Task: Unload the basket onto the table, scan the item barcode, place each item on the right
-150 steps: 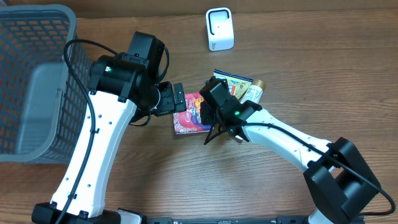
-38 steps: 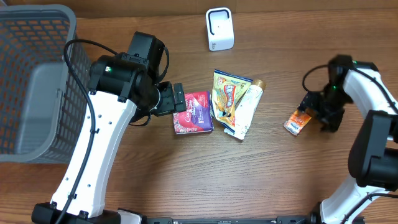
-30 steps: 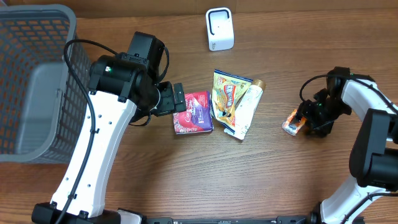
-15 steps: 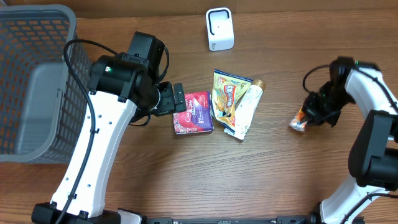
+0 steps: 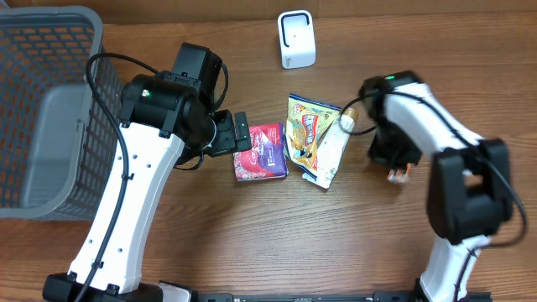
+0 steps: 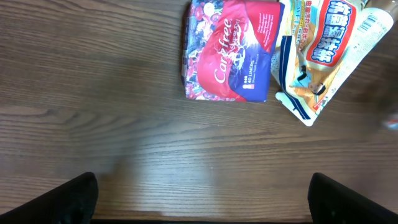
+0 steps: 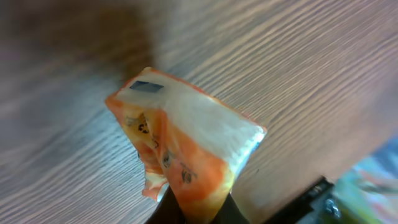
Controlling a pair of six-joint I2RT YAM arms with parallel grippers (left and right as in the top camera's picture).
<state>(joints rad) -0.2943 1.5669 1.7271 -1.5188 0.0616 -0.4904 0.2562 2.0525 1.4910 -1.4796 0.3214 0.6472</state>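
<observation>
The item, a small orange and white packet (image 7: pixel 186 140), hangs above the wood with my right gripper (image 7: pixel 194 208) shut on its upper end. From overhead only a corner of the packet (image 5: pixel 398 174) shows under the right gripper (image 5: pixel 393 161), just right of the tube. The blurred right wrist view shows no barcode that I can make out. The white scanner (image 5: pixel 295 39) stands at the back centre. My left gripper (image 5: pixel 240 134) is open beside the red packet (image 5: pixel 262 151), its fingers (image 6: pixel 68 200) wide apart over bare wood.
A grey mesh basket (image 5: pixel 50 109) fills the far left. A yellow snack packet (image 5: pixel 307 126) and a white tube (image 5: pixel 334 144) lie in the middle, with the red packet (image 6: pixel 230 50) and the yellow packet (image 6: pixel 323 43) also in the left wrist view.
My right gripper closed on the orange packet at the right side, lifted it and carried it left toward the tube. The left arm has not moved.
</observation>
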